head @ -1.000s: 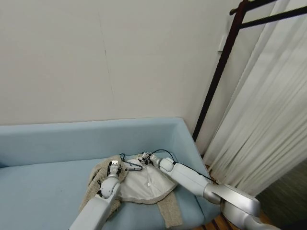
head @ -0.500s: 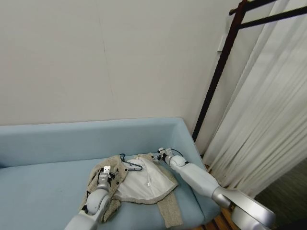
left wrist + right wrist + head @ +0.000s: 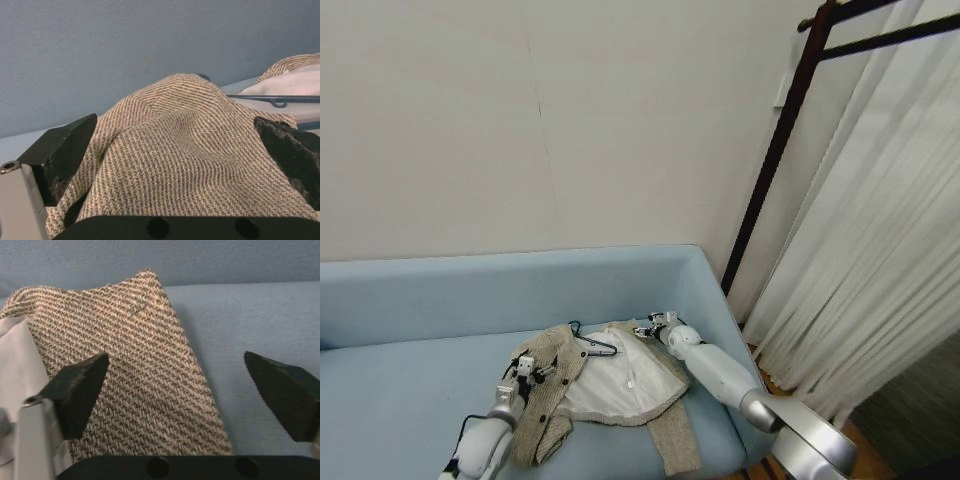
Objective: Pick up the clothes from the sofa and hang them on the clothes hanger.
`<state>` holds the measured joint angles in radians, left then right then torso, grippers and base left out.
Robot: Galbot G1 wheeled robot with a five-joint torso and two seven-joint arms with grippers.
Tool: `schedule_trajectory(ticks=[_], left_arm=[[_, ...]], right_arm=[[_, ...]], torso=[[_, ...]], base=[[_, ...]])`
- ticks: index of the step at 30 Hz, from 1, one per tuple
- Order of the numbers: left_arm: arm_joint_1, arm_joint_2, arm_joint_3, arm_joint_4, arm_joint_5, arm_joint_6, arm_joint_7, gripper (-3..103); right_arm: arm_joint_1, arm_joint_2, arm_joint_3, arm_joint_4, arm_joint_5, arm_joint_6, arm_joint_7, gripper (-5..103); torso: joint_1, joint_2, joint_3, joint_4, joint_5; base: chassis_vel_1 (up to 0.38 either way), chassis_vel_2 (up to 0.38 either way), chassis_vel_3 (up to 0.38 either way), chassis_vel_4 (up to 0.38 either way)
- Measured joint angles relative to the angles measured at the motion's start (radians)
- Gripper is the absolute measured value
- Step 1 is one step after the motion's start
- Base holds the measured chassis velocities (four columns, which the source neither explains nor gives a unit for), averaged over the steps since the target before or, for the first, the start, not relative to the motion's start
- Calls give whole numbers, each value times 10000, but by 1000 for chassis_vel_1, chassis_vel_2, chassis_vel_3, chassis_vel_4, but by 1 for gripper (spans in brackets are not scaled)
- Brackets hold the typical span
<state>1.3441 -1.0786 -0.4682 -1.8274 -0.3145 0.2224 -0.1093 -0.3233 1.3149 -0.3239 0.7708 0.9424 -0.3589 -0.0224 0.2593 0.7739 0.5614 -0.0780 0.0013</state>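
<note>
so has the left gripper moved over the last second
Yes. Against the hanger, the left gripper has drawn back toward the front edge of the sofa and leftward, over the cardigan.

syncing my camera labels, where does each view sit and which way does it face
Head view: on the head, looking forward and down at sofa, jacket and rack; both arms show, left pincer, right pincer.
Left wrist view: on the left wrist, facing a jacket fold and hanger; its open fingers show.
Right wrist view: on the right wrist, facing the jacket's edge on the sofa; its open fingers show.
All three share the jacket.
</note>
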Motion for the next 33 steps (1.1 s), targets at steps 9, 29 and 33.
schedule_trajectory(ticks=[9, 29, 33], left_arm=[[4, -103, -21, -59, -1, 20, -107, 100], [-102, -186, 62, 25, 55, -34, -140, 100], [-66, -234, 64, 8, 56, -37, -140, 100]], right_arm=[[-111, 344, 212, -474, -484, 175, -52, 61], [-294, 98, 277, 140, -382, 405, 136, 0], [-266, -36, 318, 238, -553, 229, 71, 0]], torso=[[0, 0, 1, 1, 2], [0, -2, 0, 2, 2], [0, -2, 1, 1, 2]], base=[[0, 0, 0, 0], [0, 0, 0, 0], [0, 0, 0, 0]])
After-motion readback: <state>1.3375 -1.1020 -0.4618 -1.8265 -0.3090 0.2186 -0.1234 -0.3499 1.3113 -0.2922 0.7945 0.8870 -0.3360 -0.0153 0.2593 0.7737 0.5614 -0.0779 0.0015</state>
